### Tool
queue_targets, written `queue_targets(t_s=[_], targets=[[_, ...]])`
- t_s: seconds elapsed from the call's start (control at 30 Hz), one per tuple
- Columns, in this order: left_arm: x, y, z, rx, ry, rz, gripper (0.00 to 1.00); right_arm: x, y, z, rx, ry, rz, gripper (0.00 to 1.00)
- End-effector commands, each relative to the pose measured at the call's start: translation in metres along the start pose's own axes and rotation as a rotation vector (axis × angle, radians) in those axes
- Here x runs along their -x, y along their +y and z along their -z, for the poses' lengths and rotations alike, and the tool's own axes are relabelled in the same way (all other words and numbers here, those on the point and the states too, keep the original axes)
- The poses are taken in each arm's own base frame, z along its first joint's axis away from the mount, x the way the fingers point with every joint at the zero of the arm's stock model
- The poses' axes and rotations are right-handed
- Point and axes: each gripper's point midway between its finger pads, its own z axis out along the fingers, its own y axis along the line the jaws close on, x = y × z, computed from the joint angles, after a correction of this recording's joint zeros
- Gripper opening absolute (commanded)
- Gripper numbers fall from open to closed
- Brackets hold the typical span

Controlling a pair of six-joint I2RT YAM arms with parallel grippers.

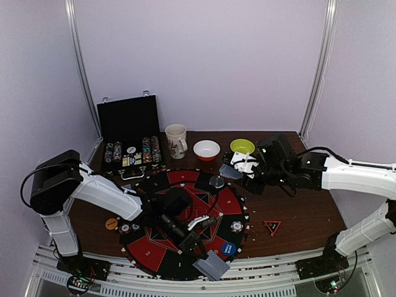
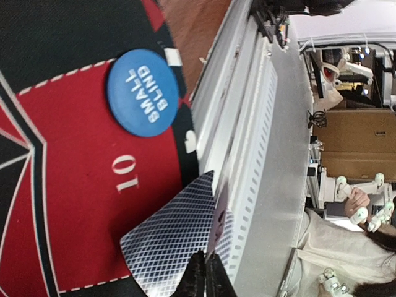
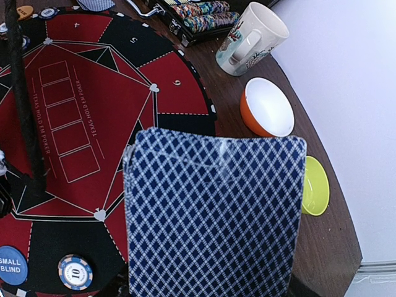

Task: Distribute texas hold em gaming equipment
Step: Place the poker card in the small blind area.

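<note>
- Top view: the left gripper (image 1: 203, 250), lower centre, has its jaws together on two dealt cards (image 1: 213, 267) at the near rim of the round mat (image 1: 185, 178). The right gripper (image 1: 240, 168), right of centre, is clamped on the deck (image 1: 230, 171) above the mat's far-right rim. The blue disc (image 1: 228, 249) lies just beside the dealt cards, the triangle marker (image 1: 272, 226) on the bare table at lower right, and the chip case (image 1: 130, 139) at upper left.
- Left wrist view: the fingertips (image 2: 197, 281), bottom centre, pinch one edge of the fanned dealt cards. The cards' far corner overhangs the mat's edge above the white rail (image 2: 266, 154).
- Right wrist view: the deck fills the lower centre, backs to the camera, and hides the fingers. The top card sits slightly askew. The mug (image 3: 250, 38), orange bowl (image 3: 267, 106) and green dish (image 3: 315, 185) run down the right side. A striped chip (image 3: 75, 271) is at lower left.
- Risk, as judged: if released here, the overhanging cards may slide off onto the rail. A careless pull-back could nudge the blue disc. The askew top card may slip from the deck.
</note>
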Motion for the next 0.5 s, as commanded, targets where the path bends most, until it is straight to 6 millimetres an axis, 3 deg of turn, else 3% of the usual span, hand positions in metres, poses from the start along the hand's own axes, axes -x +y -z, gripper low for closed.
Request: queue_targets(t_s=[0.0,0.23,0.37,0.47], targets=[[0.007,0.004,0.002,0.031,-0.015,-0.009,0.12,-0.002,-0.002,0.006,-0.005,-0.001,0.007,0.56],[0.018,0.003,0.012,0.116,-0.032,-0.045,0.39,0.002,-0.002,0.005,0.0,-0.006,0.008,0.55],[0.033,-0.001,0.029,0.222,-0.061,-0.096,0.42,0.005,-0.002,0.007,0.008,-0.008,0.01,0.56],[0.054,-0.014,0.055,0.277,-0.155,-0.144,0.49,0.01,0.001,0.01,0.028,-0.02,0.011,0.56]])
